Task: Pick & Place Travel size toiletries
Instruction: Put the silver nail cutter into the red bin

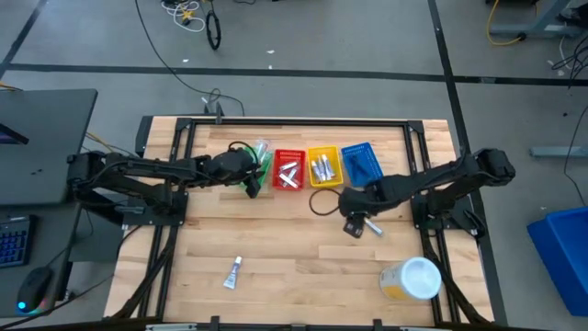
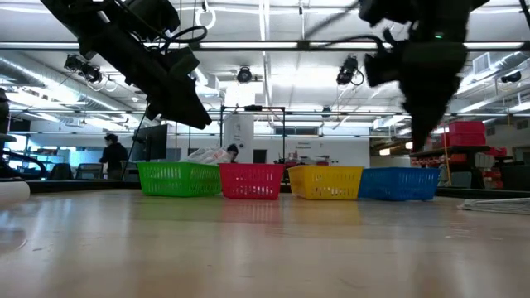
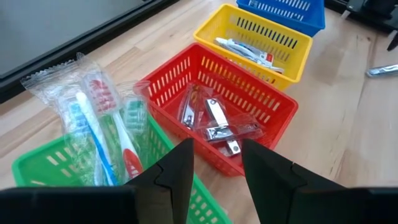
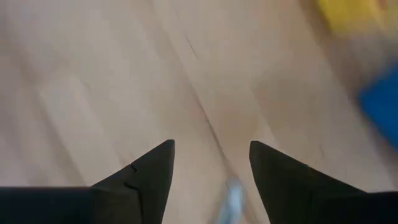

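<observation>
A pale wooden counter (image 1: 294,257) with a smooth, faintly glossy finish carries slotted plastic baskets (image 3: 242,93); toothbrushes (image 3: 99,134) sit in crinkled clear plastic wrap, shiny metal nail clippers (image 3: 217,121) glint, and the left end effector (image 3: 214,168) has matt black fingers.

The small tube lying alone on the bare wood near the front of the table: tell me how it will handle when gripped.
The small tube looks light and should lift easily. It lies flat, so the fingers must reach table level. Its soft body probably dents, and may slide if nudged.
</observation>
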Available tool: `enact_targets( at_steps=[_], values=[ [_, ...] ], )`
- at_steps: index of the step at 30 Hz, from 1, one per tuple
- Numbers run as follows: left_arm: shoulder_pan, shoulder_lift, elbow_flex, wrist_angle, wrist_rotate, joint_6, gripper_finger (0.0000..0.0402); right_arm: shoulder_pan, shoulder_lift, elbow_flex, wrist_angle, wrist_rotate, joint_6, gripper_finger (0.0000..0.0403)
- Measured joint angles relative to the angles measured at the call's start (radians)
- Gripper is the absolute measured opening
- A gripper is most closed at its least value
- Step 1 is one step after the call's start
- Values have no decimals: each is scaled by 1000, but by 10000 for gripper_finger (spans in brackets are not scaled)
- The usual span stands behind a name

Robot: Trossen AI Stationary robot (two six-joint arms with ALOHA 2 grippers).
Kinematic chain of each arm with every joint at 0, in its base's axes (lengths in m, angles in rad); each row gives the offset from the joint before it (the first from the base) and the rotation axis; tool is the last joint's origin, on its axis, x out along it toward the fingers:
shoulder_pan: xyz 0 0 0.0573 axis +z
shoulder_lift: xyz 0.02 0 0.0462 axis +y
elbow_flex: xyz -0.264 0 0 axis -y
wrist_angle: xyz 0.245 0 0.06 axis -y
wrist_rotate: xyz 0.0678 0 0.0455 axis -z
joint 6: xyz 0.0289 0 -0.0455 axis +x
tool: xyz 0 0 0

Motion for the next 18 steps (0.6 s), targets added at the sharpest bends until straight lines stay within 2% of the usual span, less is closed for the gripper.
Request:
enact_targets(
  at_steps=[3,6,10,18],
  values=[
    [0,0,0,0,-5,0,142,14,0,-30,-94,-2,150,224],
    [0,0,0,-1,-6,0,142,18,0,-82,-114,-73,235,231],
    [0,0,0,-1,-6,6,142,22,0,-151,-92,-175,294,236],
    [0,0,0,-1,-3,16,142,35,0,-277,28,-190,314,231]
  ],
)
